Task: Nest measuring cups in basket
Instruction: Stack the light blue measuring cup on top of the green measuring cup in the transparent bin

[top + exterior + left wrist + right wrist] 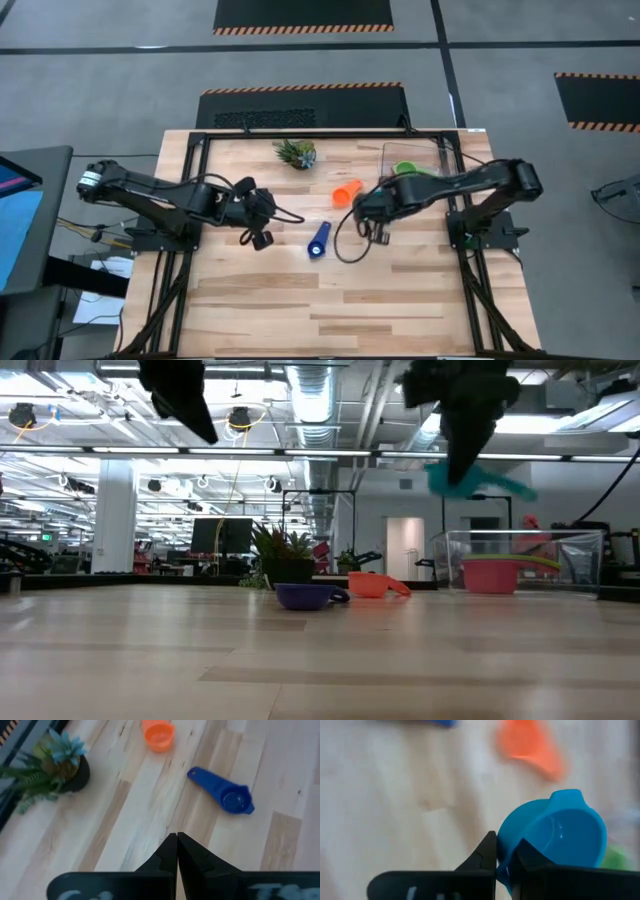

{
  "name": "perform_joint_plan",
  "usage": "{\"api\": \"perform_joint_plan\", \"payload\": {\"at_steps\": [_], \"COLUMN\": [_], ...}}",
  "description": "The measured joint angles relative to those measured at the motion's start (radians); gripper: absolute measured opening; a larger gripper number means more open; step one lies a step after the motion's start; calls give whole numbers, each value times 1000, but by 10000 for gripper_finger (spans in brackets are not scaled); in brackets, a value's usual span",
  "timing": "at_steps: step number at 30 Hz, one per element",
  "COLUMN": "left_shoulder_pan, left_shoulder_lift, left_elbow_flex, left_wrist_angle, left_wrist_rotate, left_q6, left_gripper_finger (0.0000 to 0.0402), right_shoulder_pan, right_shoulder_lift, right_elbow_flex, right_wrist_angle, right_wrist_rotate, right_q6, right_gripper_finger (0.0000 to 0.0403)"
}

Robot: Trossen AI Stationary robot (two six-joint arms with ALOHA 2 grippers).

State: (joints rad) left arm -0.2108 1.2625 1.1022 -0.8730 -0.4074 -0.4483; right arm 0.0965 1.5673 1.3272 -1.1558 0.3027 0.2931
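Note:
My right gripper hangs above the table, shut on a light blue measuring cup, between the orange cup and the clear basket. The basket stands near the far right corner with a green cup and a red cup inside. An orange cup stands upright on the table. A dark blue cup rests upright on its base. My left gripper is shut, holds nothing and hovers left of the dark blue cup. My right gripper pinches the light blue cup by its wall at the rim, on the side away from the small tab. The fingers come from above, pointing down. The cup is lifted clear of the table and tilted, its opening toward the wrist camera.
A small spiky potted plant stands near the far edge, left of the basket. A black cable loops out from the right arm's wrist, above the table. Bare wood spreads across the near half of the table.

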Motion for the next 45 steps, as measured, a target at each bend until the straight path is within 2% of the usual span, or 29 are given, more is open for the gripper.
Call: {"api": "perform_joint_plan", "payload": {"at_steps": [3,7,11,17,21,27,35,41,45], "left_shoulder_pan": [0,0,0,0,0,0,0,0,0], "left_shoulder_lift": [0,0,0,0,0,0,0,0,0], "left_elbow_flex": [-33,-59,-59,-60,-59,-60,-59,-60,-59], "left_wrist_angle": [5,12,40,129,178,195,195,195,195], "left_wrist_rotate": [7,11,17,26,31,32,32,40,41], "left_q6": [-29,-44,-44,-31,-25,-36,-87,-115,-116], "left_gripper_finger": [0,0,0,0,0,0,0,0,0], "right_shoulder_pan": [-17,-87,-214,-426,-524,-605,-612,-616,-616], "right_shoulder_lift": [-55,-146,-233,-306,-298,-239,-117,-60,-55], "right_elbow_flex": [15,-1,-69,-221,-277,-302,-308,-308,-308], "right_wrist_angle": [-185,-311,-261,-63,34,136,135,134,124], "right_wrist_rotate": [122,194,180,96,54,-45,-77,-81,-83], "right_q6": [86,140,42,-194,-317,-459,-581,-578,-574], "right_gripper_finger": [24,24,24,24,24,24,24,25,52]}}
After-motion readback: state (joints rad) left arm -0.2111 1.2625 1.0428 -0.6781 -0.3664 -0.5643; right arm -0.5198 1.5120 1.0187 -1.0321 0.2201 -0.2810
